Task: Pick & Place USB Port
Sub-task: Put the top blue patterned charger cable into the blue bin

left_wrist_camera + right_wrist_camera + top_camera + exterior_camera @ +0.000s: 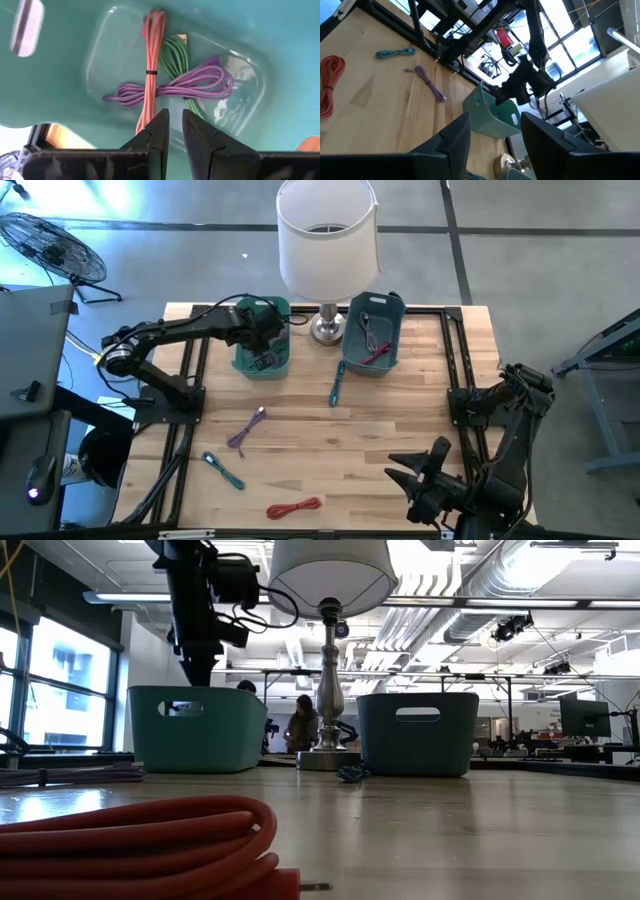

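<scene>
Teal plastic bin point(262, 352) left of the lamp point(327, 240): we count three coiled cables in.
Left gripper point(175, 131): over it, fingers slightly apart, empty.
Right gripper point(492, 132): parked, open.
Left on table: four cables, we reckon.

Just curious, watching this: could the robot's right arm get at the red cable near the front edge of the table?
Probably yes. The red cable lies alone on bare wood, nothing over it, and the right gripper waits close by with its fingers apart. The left gripper is busy over the green bin.

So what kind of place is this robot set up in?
Probably an open-plan lab or industrial workspace: exposed ceiling ducts, big windows, rows of workstations with monitors behind the wooden table, and a person working there.
</scene>
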You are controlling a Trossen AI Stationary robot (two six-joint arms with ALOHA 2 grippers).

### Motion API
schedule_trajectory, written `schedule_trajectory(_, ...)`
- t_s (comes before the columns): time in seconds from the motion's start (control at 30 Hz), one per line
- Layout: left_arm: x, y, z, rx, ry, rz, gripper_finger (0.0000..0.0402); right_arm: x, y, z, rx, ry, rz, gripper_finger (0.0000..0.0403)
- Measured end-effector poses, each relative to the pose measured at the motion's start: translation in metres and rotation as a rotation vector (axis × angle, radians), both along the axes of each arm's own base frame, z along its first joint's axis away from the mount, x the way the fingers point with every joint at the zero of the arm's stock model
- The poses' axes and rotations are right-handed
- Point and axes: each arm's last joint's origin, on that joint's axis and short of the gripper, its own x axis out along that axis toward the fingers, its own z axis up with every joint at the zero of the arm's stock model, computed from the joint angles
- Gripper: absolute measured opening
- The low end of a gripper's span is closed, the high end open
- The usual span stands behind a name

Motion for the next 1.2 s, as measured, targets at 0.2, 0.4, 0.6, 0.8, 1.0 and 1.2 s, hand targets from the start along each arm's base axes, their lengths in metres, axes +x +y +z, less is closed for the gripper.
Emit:
schedule_trajectory(0.2, -0.004, -0.002, 0.031, 0.025, -0.064, -0.031, 0.0051, 0.0, -0.001, -0.001, 0.0, 0.005, -0.002, 0.0165)
schedule_trajectory(0.4, -0.004, -0.013, 0.096, -0.038, -0.409, -0.232, 0.0051, -0.001, -0.002, -0.001, -0.012, 0.012, -0.002, 0.0165)
schedule_trajectory(0.6, -0.006, -0.055, 0.14, -0.087, -0.609, -0.57, 0.0051, -0.002, -0.002, -0.001, -0.012, 0.021, 0.003, 0.0165)
schedule_trajectory(0.8, -0.003, -0.096, 0.138, -0.03, -0.56, -0.691, 0.0051, -0.003, -0.001, -0.002, -0.01, 0.041, 0.014, 0.0165)
schedule_trajectory(1.0, 0.013, -0.104, 0.114, -0.016, -0.455, -0.657, 0.0051, -0.003, -0.001, -0.002, -0.009, 0.041, 0.014, 0.0165)
schedule_trajectory(1.2, 0.036, -0.102, 0.099, -0.037, -0.448, -0.665, 0.0071, -0.003, 0.0, -0.002, 0.032, 0.034, 0.012, 0.0165)
